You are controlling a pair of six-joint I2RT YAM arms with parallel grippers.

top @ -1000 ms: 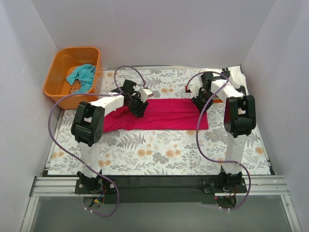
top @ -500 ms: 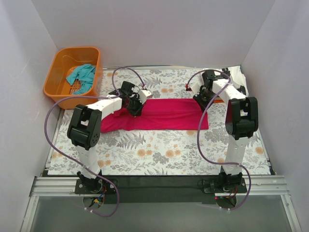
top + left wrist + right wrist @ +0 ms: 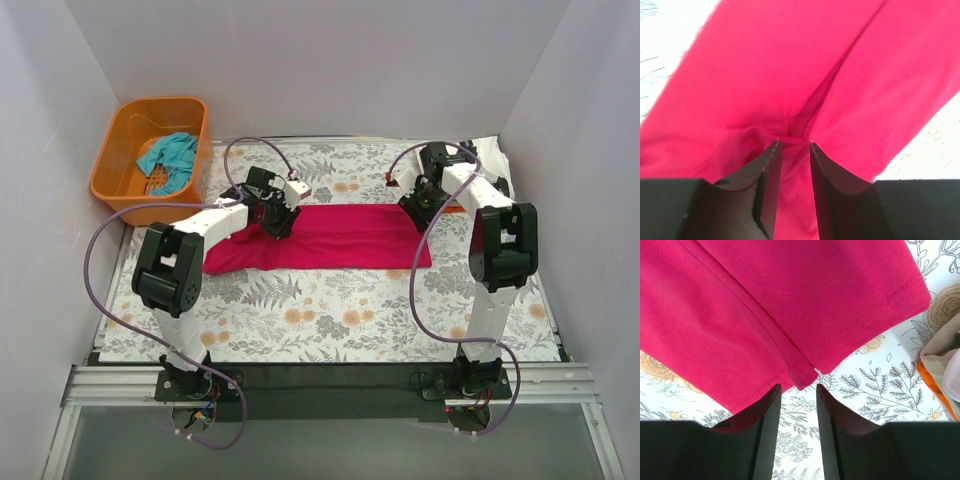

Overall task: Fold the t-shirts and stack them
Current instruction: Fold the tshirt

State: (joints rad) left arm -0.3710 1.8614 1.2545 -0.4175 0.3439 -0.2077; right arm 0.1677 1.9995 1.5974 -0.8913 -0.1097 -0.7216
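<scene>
The magenta-red t-shirt (image 3: pixel 340 236) lies as a long flat band across the far half of the counter (image 3: pixel 330 310), running left to right. The teal t-shirt (image 3: pixel 168 160) sits in the orange basket (image 3: pixel 108 186) beyond the far-left corner. Risk: if the two arms lift or carry unevenly, the band is likely to twist or sag, and the fold lands skewed. Risk: if the right-hand grip is marginal, the corner may slip free once tension is applied. The left fingers (image 3: pixel 769 190) are open to a narrow gap above a puckered ridge of cloth near the band's far-left end. The right fingers (image 3: pixel 769 430) stand at a similar narrow gap at the band's far-right corner hem. Printed counter shows between them, so they do not hold the hem.
</scene>
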